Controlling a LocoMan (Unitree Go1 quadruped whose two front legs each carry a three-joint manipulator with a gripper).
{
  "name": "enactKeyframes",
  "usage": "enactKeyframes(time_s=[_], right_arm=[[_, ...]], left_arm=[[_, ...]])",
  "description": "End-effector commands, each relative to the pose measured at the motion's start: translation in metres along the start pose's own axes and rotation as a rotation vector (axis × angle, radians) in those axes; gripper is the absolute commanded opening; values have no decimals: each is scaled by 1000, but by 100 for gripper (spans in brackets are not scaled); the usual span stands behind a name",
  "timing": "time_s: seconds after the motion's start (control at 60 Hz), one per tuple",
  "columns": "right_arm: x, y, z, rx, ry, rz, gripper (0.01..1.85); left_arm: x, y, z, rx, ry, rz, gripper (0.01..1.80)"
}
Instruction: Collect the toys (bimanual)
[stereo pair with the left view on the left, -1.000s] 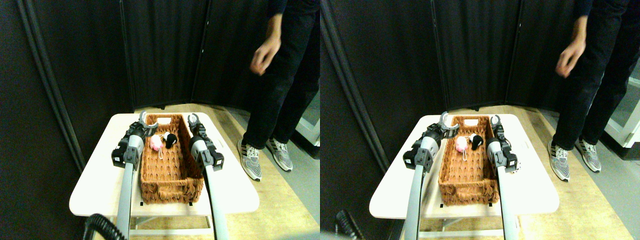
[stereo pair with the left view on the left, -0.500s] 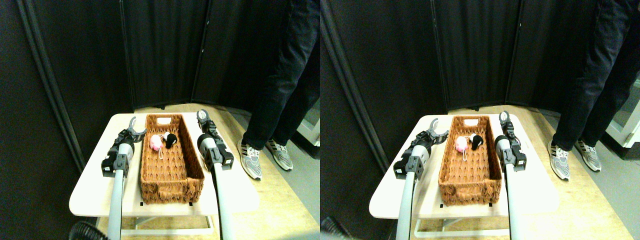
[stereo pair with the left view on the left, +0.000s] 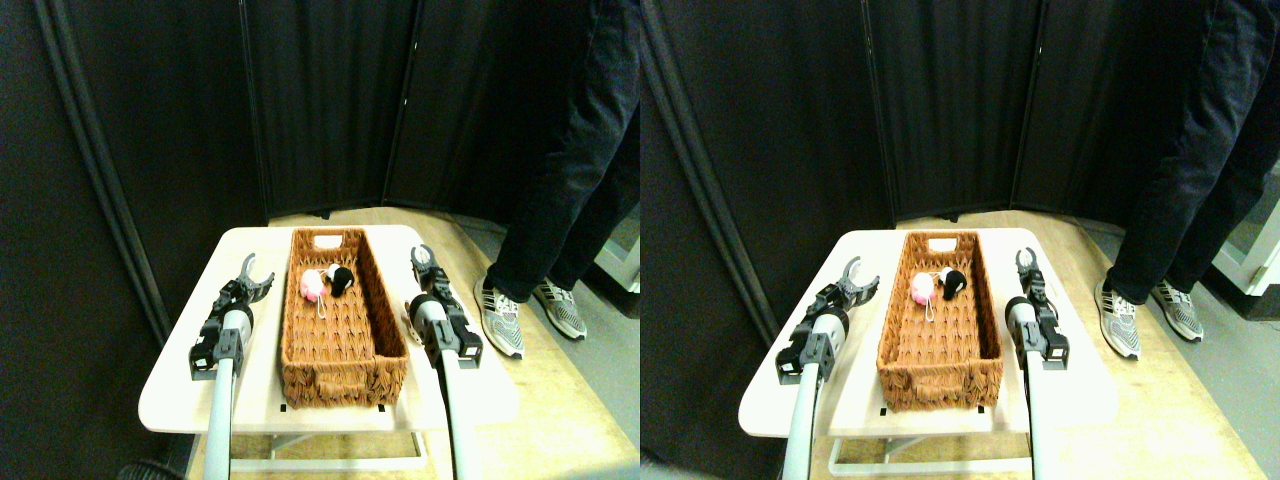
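Two toys lie inside the brown wicker basket (stereo pair with the left view on the left: 340, 355) near its far end: a pink one (stereo pair with the left view on the left: 312, 286) and, touching it on the right, a black-and-white one (stereo pair with the left view on the left: 341, 279). My left gripper (stereo pair with the left view on the left: 254, 269) hovers over the table left of the basket, jaws open and empty. On the other side of the basket my right gripper (stereo pair with the left view on the left: 423, 258) is also open, with nothing in it. Neither gripper touches the basket or a toy.
The basket stands lengthwise on a small white table (stereo pair with the left view on the left: 190, 370). A person in dark trousers (stereo pair with the left view on the left: 570, 170) and striped sneakers (stereo pair with the left view on the left: 505, 320) stands right of the table on the wooden floor. Dark folding screens close off the back and left.
Both grippers have drawn back from the basket's far end and moved outward, the left one further left, the right one further right. The person's hand has gone out of view.
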Motion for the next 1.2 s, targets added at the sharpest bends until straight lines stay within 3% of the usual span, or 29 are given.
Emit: enactKeyframes(time_s=[0.017,0.217,0.317,0.55,0.633,0.817,0.95,1.2], right_arm=[[-4,-2,-2,27,59,27,1],[-11,-22,0,54,114,-44,8],[-17,-27,2,56,98,-85,32],[-26,-34,8,101,158,-126,57],[-29,-35,11,95,163,-131,74],[-36,-30,14,96,187,-125,87],[-42,-28,13,92,201,-106,86],[-44,-36,5,133,264,-148,94]], left_arm=[[1,2,2,13,-30,-11,35],[2,13,3,-14,-45,11,34],[3,20,4,13,-34,24,35],[3,32,5,11,-47,44,37],[2,35,6,8,-59,46,37],[2,34,5,-4,-55,42,36],[2,31,1,-25,-65,52,37],[4,27,-2,-46,-48,37,35]])
